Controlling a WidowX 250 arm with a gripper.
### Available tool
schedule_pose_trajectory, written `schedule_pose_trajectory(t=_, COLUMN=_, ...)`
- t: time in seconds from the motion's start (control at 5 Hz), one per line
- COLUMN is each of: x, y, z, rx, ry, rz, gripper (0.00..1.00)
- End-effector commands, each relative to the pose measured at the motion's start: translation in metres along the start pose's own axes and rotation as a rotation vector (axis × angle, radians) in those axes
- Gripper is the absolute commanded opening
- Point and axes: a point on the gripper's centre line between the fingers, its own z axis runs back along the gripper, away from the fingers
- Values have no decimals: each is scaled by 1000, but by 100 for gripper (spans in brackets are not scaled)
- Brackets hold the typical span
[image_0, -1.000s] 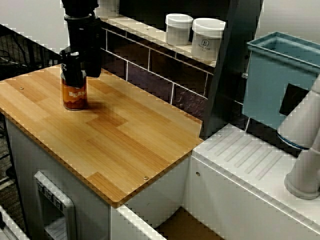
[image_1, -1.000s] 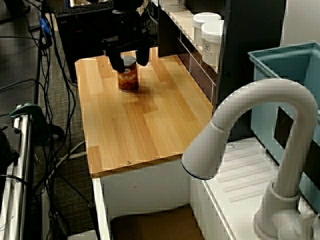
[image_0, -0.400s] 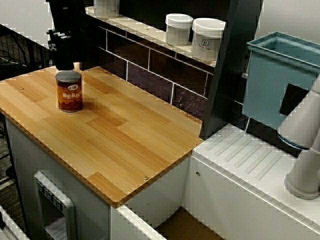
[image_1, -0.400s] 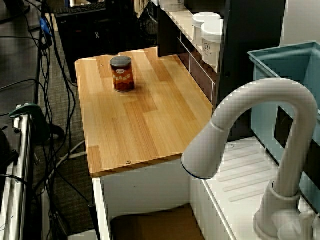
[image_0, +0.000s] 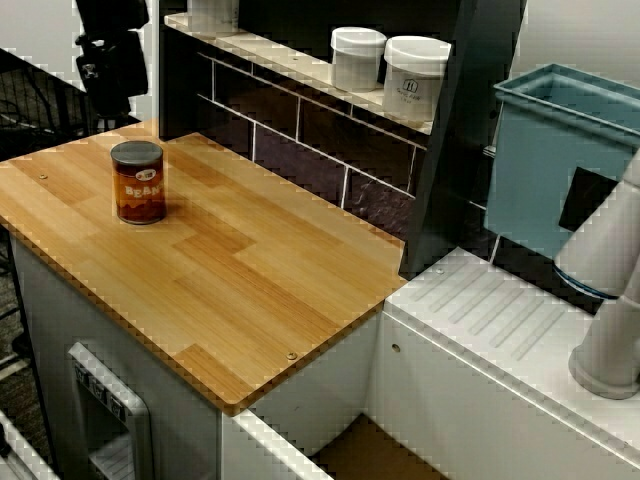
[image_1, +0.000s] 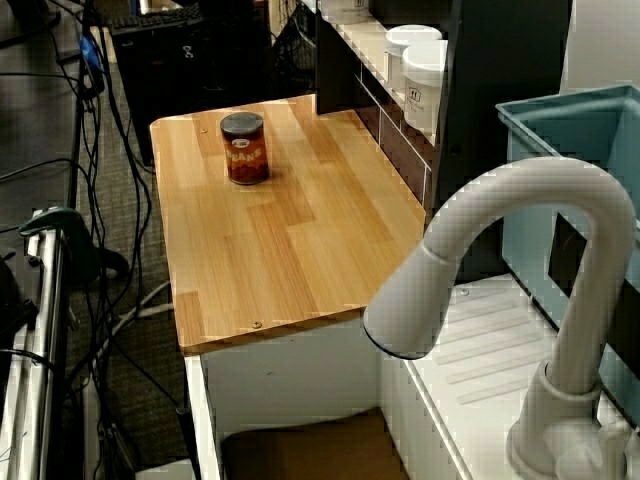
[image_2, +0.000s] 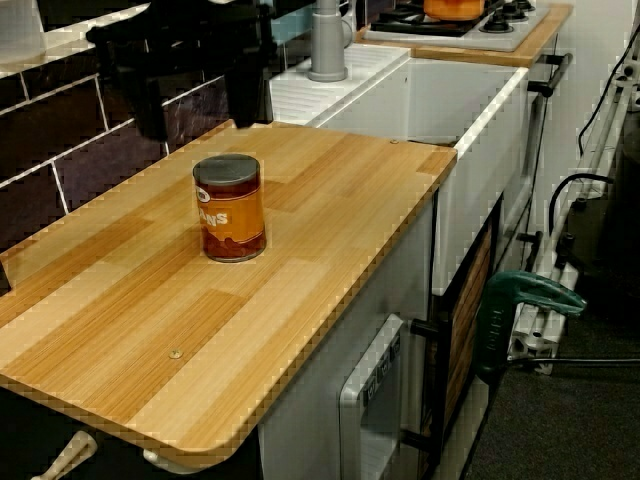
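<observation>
Entry: gripper and can, position check.

Gripper (image_2: 197, 124): in the low view along the counter it hangs in the upper left of the frame, above the counter and in front of the dark tile wall. My two fingers (image_2: 150, 103) are spread wide with nothing between them. State: released, holding nothing, touching nothing.

Can of beans (image_2: 230, 207): stands upright on the wooden countertop (image_2: 330, 215), dark lid up, orange label facing this camera. It sits left of centre in the frame, near the middle of the board. Its long axis is vertical.

Key relation: the can lies below my fingers, apart from them, with open air between fingertips and lid. In this low view the lid falls roughly under the gap between the fingers, a little lower right of its middle. In the view from the sink end I appear only as a dark mass at the upper left corner, and the can is below it and slightly to the right. Depth offset toward the wall: cannot fix it from these views.

The view past the faucet shows the can in the upper left part of the board. I cannot make myself out there against the dark background.

Surroundings: two white jars (image_0: 388, 66) on the shelf, well apart from the can; blue bin (image_0: 560, 160) at far right.
</observation>
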Motion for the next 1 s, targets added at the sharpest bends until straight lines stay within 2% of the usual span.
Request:
schedule_pose_trajectory(t=0.0, x=-33, y=21, z=13, rx=215, ry=21, rz=238, gripper=100)
schedule_pose_trajectory(t=0.2, x=-46, y=37, z=4, rx=252, ry=56, rz=354, gripper=100)
schedule_pose_trajectory(t=0.4, x=-49, y=43, z=-11, rx=308, ry=93, rz=475, gripper=100)
schedule_pose_trajectory(t=0.8, x=-35, y=40, z=-39, rx=334, ry=143, rz=543, gripper=100)
